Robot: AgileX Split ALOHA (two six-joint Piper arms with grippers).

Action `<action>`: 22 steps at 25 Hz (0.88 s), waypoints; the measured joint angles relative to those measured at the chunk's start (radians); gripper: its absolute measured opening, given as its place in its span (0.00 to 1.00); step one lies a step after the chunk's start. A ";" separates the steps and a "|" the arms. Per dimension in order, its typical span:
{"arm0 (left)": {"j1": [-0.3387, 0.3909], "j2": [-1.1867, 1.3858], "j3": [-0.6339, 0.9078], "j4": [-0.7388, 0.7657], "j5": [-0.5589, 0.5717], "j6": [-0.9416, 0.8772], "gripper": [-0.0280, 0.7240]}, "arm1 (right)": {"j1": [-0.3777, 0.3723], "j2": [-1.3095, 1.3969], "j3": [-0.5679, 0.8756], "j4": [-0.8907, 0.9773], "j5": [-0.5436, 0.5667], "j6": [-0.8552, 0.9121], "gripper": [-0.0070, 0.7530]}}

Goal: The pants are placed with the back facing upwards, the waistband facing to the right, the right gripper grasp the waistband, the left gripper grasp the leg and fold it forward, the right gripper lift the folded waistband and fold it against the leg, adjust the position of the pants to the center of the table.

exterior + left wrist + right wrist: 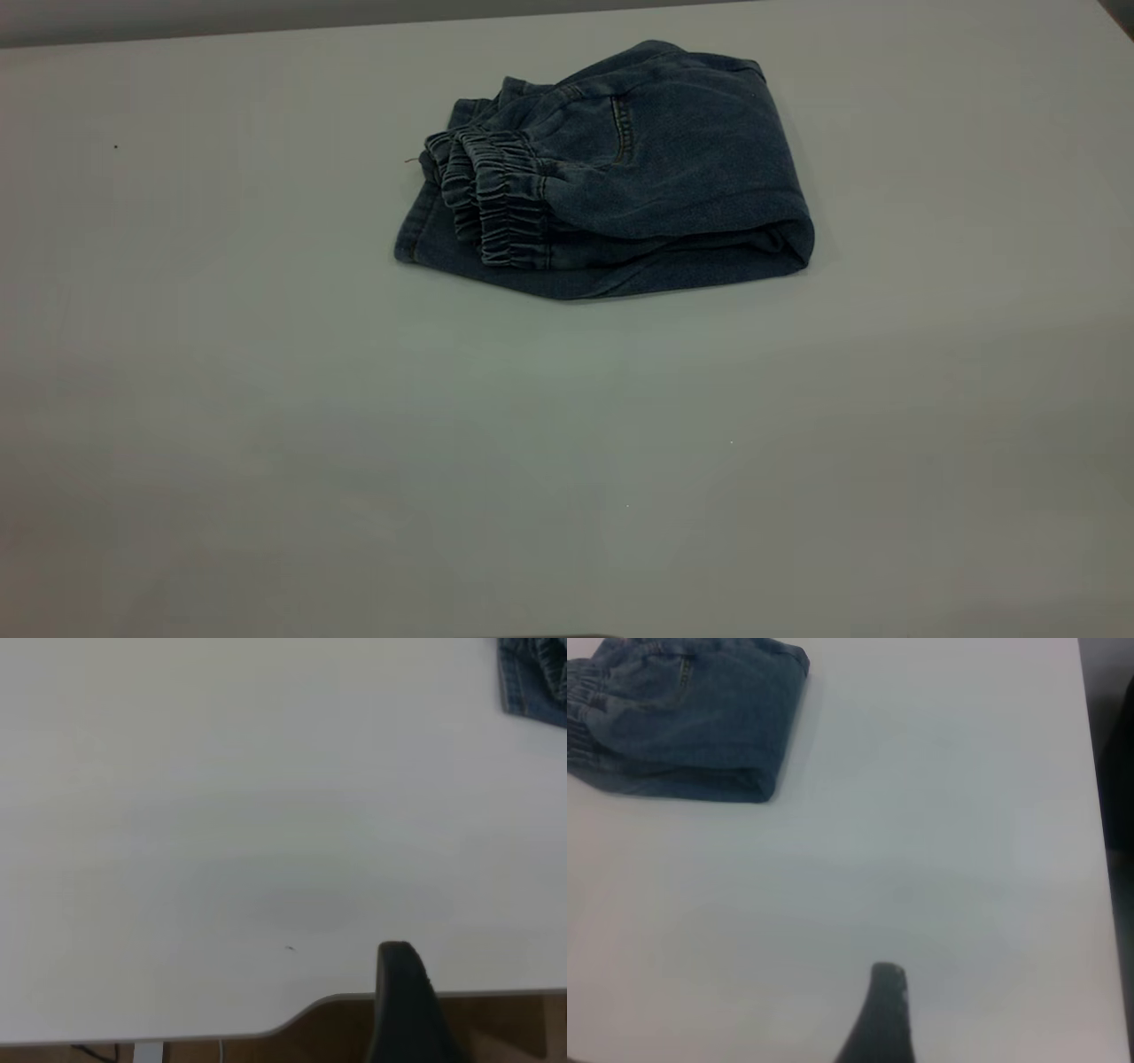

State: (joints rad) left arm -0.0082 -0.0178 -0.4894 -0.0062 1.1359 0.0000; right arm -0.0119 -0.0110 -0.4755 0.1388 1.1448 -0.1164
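The pants (620, 168) lie folded into a compact blue denim bundle on the table (567, 461), in its far half near the middle. The gathered waistband (492, 199) rests on top at the bundle's left end, over the hem edges. The printed leg is hidden inside the fold. Neither gripper shows in the exterior view. In the left wrist view the left gripper (403, 992) hangs by the table's edge, far from the pants (536, 678). The right gripper (884, 1010) is over bare tabletop, well away from the pants (691, 718). Neither gripper holds anything.
The table's edge (177, 1038) curves past the left gripper, with brown floor below it. Another table edge (1091, 815) runs beside the right gripper, dark beyond it. Bare tabletop surrounds the bundle on all sides.
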 joint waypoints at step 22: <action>0.000 0.000 0.000 0.018 0.000 0.036 0.54 | 0.000 0.000 0.000 0.002 -0.001 0.000 0.75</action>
State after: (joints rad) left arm -0.0082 -0.0178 -0.4894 0.0117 1.1359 0.0361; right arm -0.0119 -0.0110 -0.4755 0.1407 1.1439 -0.1164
